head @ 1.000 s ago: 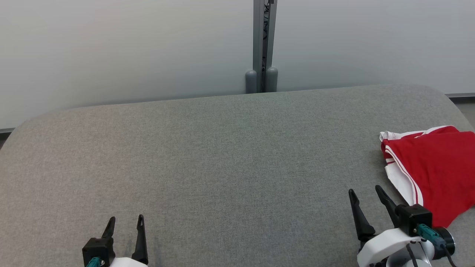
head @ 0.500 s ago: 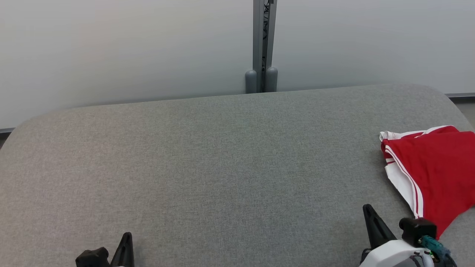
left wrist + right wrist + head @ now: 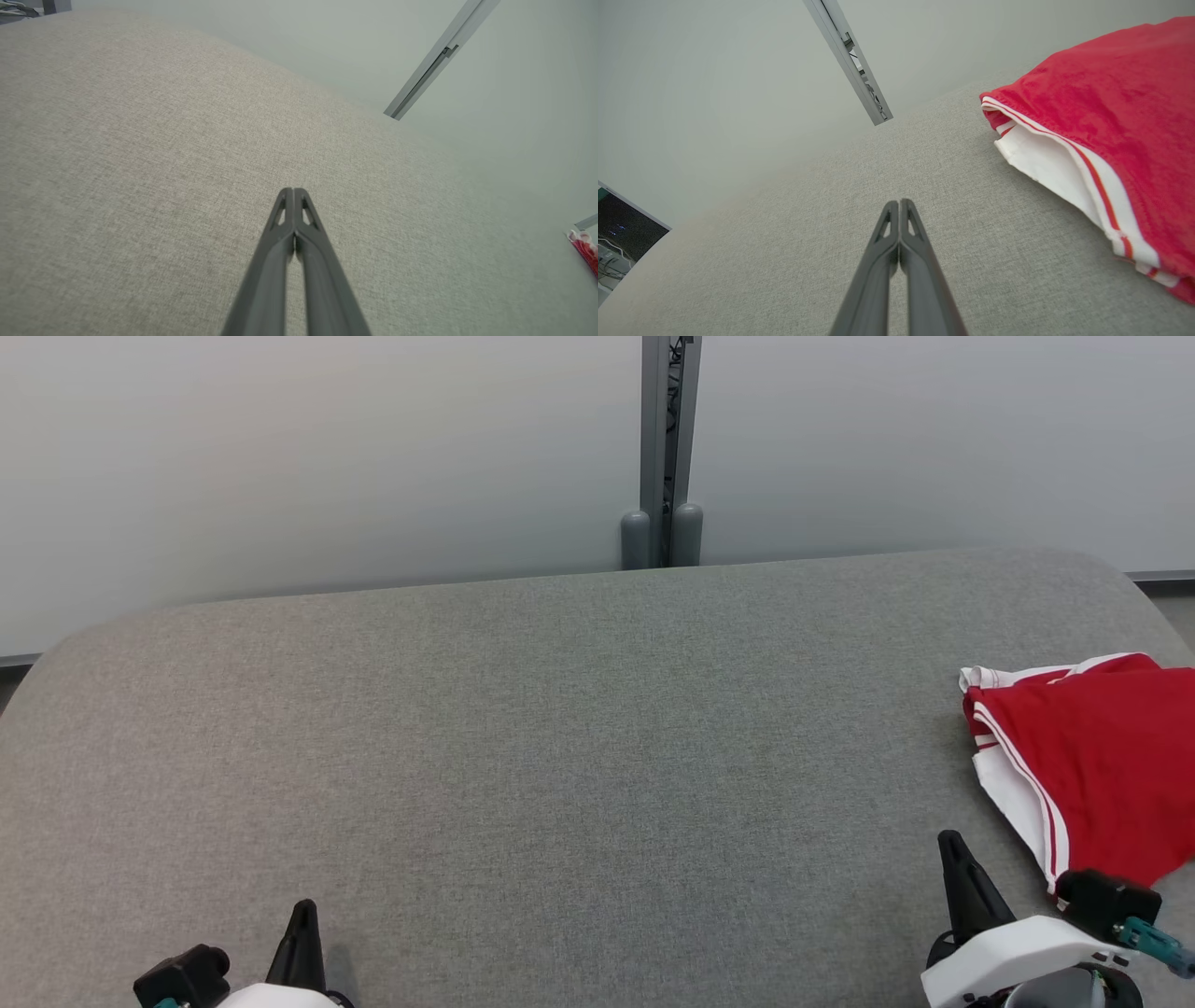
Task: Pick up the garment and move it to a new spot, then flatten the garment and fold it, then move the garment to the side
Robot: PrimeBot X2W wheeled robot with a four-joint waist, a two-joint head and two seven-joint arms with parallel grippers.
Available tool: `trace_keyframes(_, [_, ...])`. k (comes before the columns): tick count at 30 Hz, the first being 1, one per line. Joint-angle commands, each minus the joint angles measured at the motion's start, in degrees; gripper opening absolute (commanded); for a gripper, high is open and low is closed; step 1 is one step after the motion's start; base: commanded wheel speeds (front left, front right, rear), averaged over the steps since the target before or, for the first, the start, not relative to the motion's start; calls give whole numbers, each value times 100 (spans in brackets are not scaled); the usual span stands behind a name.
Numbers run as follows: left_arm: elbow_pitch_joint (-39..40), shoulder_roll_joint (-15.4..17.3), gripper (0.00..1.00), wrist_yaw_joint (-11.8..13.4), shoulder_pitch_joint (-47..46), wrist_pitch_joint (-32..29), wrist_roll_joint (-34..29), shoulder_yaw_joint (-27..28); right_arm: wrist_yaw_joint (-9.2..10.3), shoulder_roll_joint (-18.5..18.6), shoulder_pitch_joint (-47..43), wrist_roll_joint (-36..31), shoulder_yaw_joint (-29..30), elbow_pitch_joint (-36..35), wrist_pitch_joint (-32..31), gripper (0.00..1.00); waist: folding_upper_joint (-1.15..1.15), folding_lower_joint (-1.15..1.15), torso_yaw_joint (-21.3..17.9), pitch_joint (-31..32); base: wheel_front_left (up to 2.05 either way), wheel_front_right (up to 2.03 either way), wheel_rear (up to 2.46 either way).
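Left gripper [image 3: 303, 913]: low over the near edge of the grey cloth-covered surface [image 3: 560, 709], both long dark fingers pressed together tip to tip, nothing between them. Bare grey weave directly under and ahead of it. Right gripper [image 3: 953, 847]: also near the front edge, well apart from the left one, fingers likewise pressed flat against each other and holding nothing; tips point forward over bare cloth. Garment [image 3: 1092, 747]: red fabric with a white band and thin red stripes along one edge, lying in a loose folded heap ahead of and to the right of the right gripper. Its white-banded edge faces that gripper; the fingers are clear of it. Its nearest corner comes close to the black block on the right wrist; contact there cannot be told. The garment runs off the right side of the head view, and from the left gripper it lies far off to the right, well apart. Beyond both grippers: open grey surface out to a rounded far edge. Past that edge, straight ahead between the two grippers, a grey upright post [image 3: 664, 429] with two short grey cylinders [image 3: 635, 539] at its foot, set against a pale plain wall [image 3: 280, 457].
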State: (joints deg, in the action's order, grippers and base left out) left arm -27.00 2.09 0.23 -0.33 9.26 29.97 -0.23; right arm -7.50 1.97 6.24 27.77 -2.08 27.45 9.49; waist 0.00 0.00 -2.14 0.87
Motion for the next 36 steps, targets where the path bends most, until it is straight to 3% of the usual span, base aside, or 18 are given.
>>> trace_keyframes(1, [133,41,0,-44,-197,-36,236,49,0,44,85,241,57,-145,-61,0,0,0,3,-1,0,0,0])
trace_keyframes(36, [673,65,0,-385,-401,-731,2944,336,0,75,52,3044,426,-702,-761,0,0,0,74,-36,0,0,0])
